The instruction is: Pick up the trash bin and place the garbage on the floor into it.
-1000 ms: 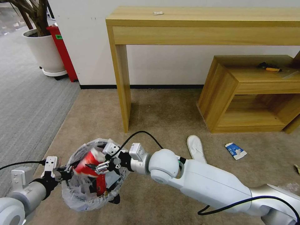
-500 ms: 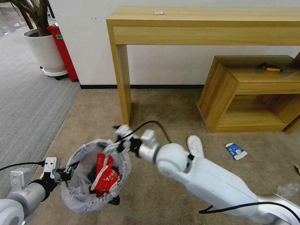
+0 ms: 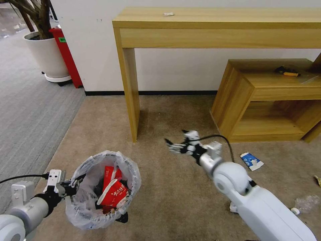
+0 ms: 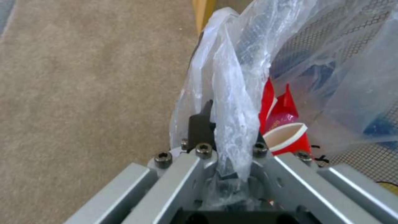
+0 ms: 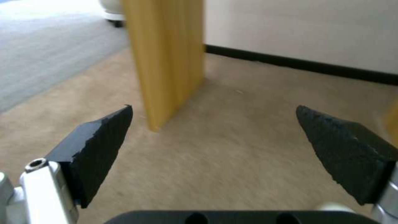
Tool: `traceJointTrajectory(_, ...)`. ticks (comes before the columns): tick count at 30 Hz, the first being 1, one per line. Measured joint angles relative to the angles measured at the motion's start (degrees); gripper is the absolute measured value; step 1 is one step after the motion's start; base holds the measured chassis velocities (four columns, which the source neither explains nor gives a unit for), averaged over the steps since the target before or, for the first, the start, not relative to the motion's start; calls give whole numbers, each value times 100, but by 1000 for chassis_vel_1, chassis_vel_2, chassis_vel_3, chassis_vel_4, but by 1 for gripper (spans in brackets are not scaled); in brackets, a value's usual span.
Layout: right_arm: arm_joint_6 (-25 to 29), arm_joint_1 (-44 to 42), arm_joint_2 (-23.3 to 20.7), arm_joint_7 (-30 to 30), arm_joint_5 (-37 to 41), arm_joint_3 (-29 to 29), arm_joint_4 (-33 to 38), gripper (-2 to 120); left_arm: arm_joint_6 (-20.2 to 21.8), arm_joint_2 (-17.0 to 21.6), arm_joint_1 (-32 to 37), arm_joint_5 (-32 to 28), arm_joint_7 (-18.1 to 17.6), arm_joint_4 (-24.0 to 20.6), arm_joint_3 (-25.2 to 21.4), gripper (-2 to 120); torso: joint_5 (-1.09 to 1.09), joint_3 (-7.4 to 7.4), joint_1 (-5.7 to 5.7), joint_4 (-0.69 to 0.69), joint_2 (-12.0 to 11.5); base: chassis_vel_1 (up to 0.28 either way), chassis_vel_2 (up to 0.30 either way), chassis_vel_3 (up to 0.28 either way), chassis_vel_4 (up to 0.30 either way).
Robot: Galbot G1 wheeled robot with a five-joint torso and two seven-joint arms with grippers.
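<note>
The trash bin (image 3: 87, 214), black and lined with a crinkly white bag, hangs just above the floor (image 3: 167, 201) at the lower left. My left gripper (image 3: 74, 185) is shut on its rim and bag; the left wrist view shows the bag (image 4: 232, 93) pinched by the left gripper (image 4: 226, 133). A red-white paper cup (image 3: 114, 194) and red wrappers lie inside. My right gripper (image 3: 172, 147) is open and empty over bare carpet, to the right of the bin. The right gripper (image 5: 215, 137) shows wide apart. Garbage on the floor: a blue-white carton (image 3: 251, 161) and a clear bottle (image 3: 306, 202).
A tall wooden table (image 3: 214, 23) stands at the wall, its leg (image 5: 170, 62) close ahead of the right gripper. A low wooden shelf (image 3: 267, 100) is at the right. A white plant pot (image 3: 46, 53) and grey carpet (image 3: 26, 110) lie left.
The right gripper let the red-white cup go into the bin, then swung away to the right, open. The left arm and bin stayed put.
</note>
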Motion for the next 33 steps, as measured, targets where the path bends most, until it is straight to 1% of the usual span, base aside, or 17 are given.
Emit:
traceJointTrajectory(2, 24, -101, 2, -28, -30, 106, 0, 100, 0, -9, 9, 19, 8, -7, 9, 0, 0, 0, 0, 0, 0, 0, 0, 0, 0)
traceJointTrajectory(3, 74, -278, 9, -74, -90, 285, 0, 100, 0, -27, 25, 56, 28, -20, 17, 0, 1, 0, 0, 0, 0, 0, 0, 0, 0)
traceJointTrajectory(4, 160, -617, 32, -161, -206, 587, 6, 100, 0, -59, 54, 114, 63, -38, 20, 0, 0, 0, 0, 0, 0, -51, -37, -45, -67)
traceJointTrajectory(6, 179, -690, 40, -180, -228, 652, 8, 100, 0, -65, 61, 122, 68, -42, 20, 0, 0, 0, 0, 0, 0, -51, -57, -45, -67)
traceJointTrajectory(8, 282, -1145, 107, -299, -358, 1059, 41, 100, 0, -89, 78, 152, 79, -63, 21, 0, 0, 0, 0, -1, 0, -72, -82, -86, -70)
traceJointTrajectory(10, 289, -1202, 116, -314, -368, 1108, 51, 100, 0, -90, 78, 154, 79, -65, 21, 0, 0, 0, 0, -1, 0, -76, -82, -97, -80)
traceJointTrajectory(12, 336, -1519, 148, -438, -413, 1377, 105, 100, 0, -99, 92, 178, 83, -84, 35, 0, 0, 0, 0, -1, 0, -94, -81, -91, -84)
traceJointTrajectory(21, 628, -2042, 139, -769, -549, 1773, 70, 100, 0, -163, 112, 262, 88, -92, 112, 0, -1, 0, 0, -1, 0, -110, -93, -97, -110)
traceJointTrajectory(29, 853, -2205, 267, -840, -630, 2167, -344, 100, -1, -224, 112, 233, 106, -92, 89, 0, -1, 1, 0, -4, 0, -99, -103, -104, -93)
traceJointTrajectory(33, 945, -2305, 349, -885, -624, 2343, -469, 100, -1, -253, 126, 230, 125, -81, 86, 0, -1, 0, 0, 2, 0, -7, -14, -13, -8)
